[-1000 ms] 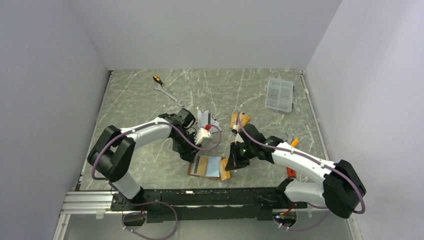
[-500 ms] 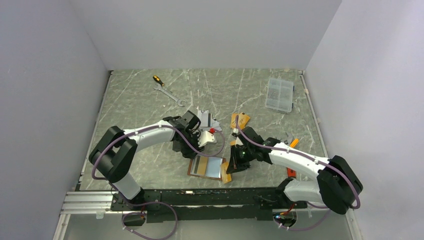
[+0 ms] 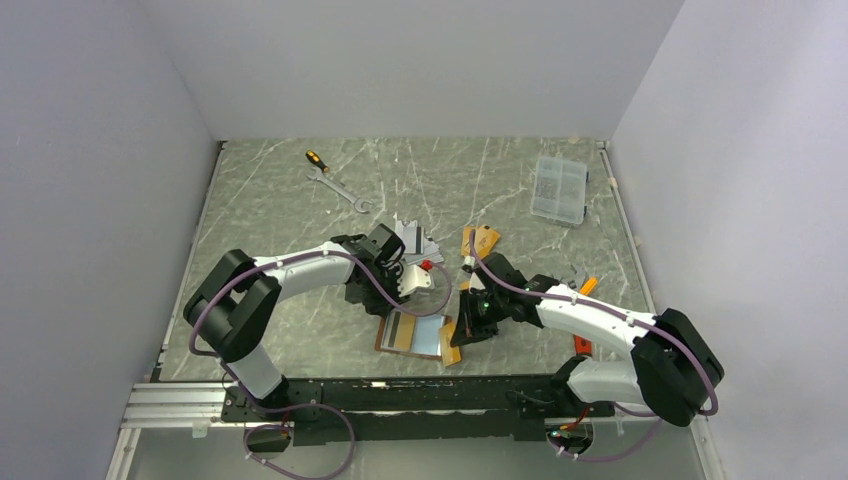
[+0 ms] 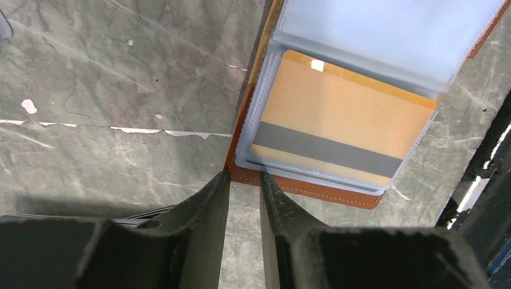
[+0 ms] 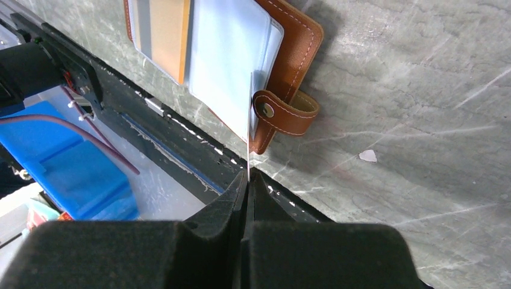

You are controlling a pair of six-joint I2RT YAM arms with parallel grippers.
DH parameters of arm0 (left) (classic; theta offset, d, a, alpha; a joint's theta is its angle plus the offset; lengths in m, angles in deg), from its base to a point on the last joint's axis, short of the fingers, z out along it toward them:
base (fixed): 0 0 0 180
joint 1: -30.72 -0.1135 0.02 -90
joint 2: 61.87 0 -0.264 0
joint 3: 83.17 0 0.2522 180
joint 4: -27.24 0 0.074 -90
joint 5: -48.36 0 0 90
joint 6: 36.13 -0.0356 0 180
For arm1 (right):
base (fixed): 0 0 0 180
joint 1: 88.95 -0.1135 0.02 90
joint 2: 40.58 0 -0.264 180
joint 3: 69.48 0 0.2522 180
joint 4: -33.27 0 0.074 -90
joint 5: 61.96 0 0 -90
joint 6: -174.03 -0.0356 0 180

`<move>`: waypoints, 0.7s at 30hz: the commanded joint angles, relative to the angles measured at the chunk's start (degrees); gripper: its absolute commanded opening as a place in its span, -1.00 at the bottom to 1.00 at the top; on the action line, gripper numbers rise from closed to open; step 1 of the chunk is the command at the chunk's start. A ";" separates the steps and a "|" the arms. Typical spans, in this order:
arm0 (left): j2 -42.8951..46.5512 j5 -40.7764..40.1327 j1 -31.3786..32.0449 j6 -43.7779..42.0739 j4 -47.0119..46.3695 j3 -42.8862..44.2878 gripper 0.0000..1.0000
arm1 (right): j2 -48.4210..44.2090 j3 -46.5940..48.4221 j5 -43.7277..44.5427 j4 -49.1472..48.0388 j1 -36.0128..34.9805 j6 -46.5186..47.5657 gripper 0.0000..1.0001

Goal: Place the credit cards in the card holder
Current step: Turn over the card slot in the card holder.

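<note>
Left wrist first: how does the left gripper stand?

Its fingers are a little apart with nothing between them. The tips hang just off one corner of the wallet, over the bare table.

And the wallet itself?

It lies open and flat. A gold card sits inside a clear sleeve with its dark stripe facing up. A second sleeve overlaps the card's far edge.

What about the right gripper?

It is pressed together on a thin sheet, which its own camera sees edge-on. The sheet runs straight from the fingertips to the end of the wallet, just beside the snap tab. I can't tell whether it is a silver card or one of the sleeves.

Where does all that sit from above?

The wallet is near the front edge of the table, between the two arms. The left gripper is at its back left corner and the right gripper at its right end.

Any loose cards?

A fan of silver cards lies just behind the left gripper. Some orange cards lie near them, behind the right arm.

Anything else on the table?

A wrench and a screwdriver lie close together at the back left. A clear box sits at the back right, well apart from the wallet.
</note>
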 commanded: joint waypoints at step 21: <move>-1.48 -1.77 0.85 -1.21 -0.27 -1.49 -0.55 | -0.34 -0.84 0.64 1.00 -0.14 0.12 -1.00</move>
